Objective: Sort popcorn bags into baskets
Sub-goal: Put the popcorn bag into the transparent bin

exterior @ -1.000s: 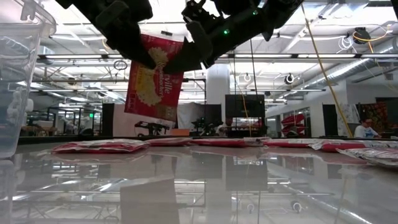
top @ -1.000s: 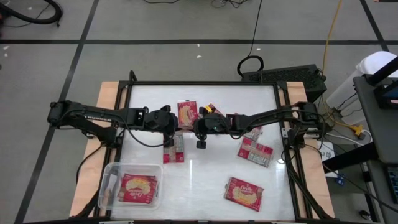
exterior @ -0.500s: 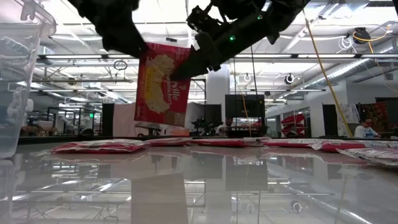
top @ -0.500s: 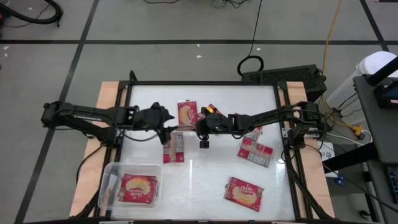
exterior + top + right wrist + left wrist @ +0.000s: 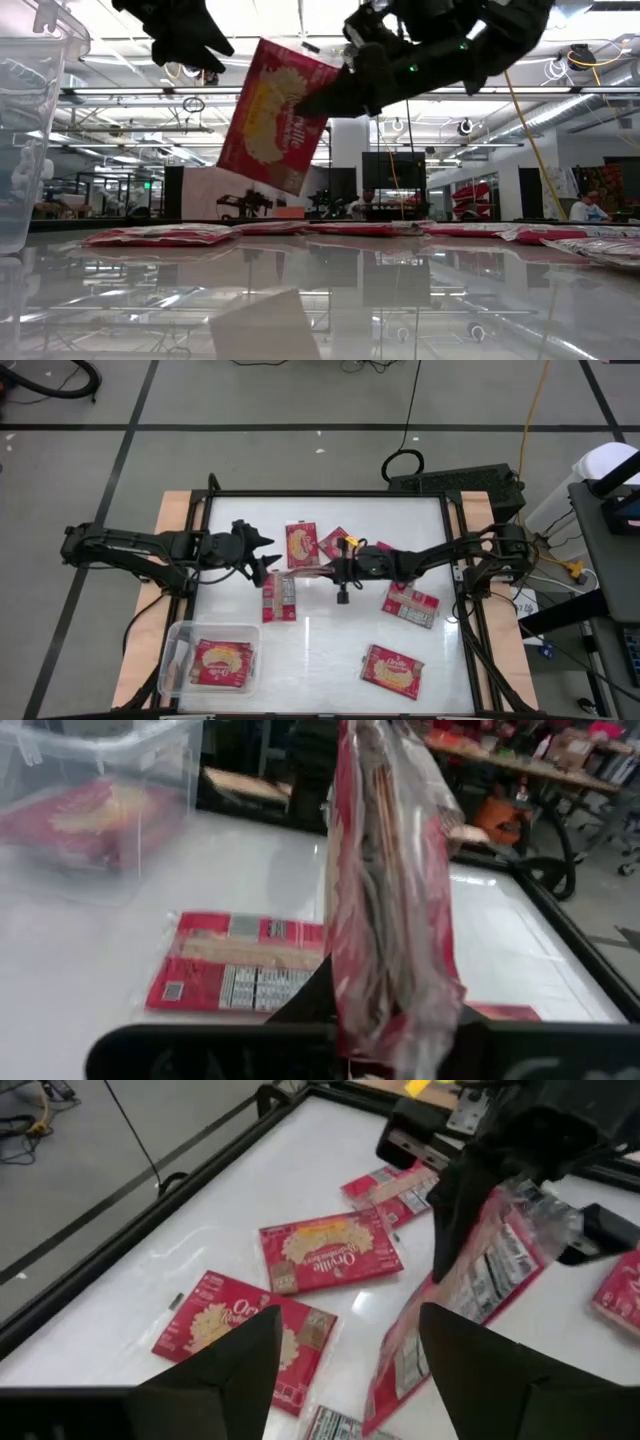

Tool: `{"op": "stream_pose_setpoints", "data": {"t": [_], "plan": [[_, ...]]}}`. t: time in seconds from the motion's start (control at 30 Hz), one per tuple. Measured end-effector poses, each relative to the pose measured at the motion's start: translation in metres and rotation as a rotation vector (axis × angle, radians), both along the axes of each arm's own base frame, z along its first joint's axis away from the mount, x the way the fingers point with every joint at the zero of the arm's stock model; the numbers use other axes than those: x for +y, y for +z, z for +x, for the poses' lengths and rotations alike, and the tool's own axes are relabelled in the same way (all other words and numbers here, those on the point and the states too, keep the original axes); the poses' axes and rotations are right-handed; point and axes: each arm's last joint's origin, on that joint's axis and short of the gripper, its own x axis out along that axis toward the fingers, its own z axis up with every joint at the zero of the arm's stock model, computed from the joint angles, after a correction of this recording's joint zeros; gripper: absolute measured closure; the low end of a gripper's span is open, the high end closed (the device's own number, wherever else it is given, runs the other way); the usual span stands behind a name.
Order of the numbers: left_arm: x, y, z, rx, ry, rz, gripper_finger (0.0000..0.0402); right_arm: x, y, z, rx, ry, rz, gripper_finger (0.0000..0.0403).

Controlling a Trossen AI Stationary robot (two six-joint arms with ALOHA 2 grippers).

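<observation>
Red popcorn bag (image 5: 275, 115) hanging in mid-air above the tabletop (image 5: 330, 645), pinched by the clenched right fingers (image 5: 345, 95); left fingers (image 5: 262, 550) spread and released, just beside. Keep grip firm, carry level over loose bags to clear tub (image 5: 178, 642), lower flat beside bag inside.

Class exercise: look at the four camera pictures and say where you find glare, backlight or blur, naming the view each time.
High view: a pale glare streak on the white table. Low view: bright ceiling lights behind leave the arms as silhouettes, the glossy top mirrors the room, and the held popcorn bag stays readable. Right wrist view: that bag is close and soft, the clear basket hazy. Left wrist view: its own fingers are blurred.
</observation>
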Motion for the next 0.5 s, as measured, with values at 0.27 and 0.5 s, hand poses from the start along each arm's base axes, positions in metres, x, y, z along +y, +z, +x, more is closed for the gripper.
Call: {"op": "stream_pose_setpoints", "data": {"t": [0.27, 0.5], "plan": [[0.0, 0.0, 0.005, -0.032, 0.017, -0.018, 0.0166, 0.001, -0.001, -0.024, -0.087, 0.017, 0.016, 0.0395], [-0.001, -0.001, 0.008, -0.036, 0.016, -0.026, 0.0139, 0.003, 0.001, -0.041, -0.207, 0.028, 0.041, 0.0395]]}}
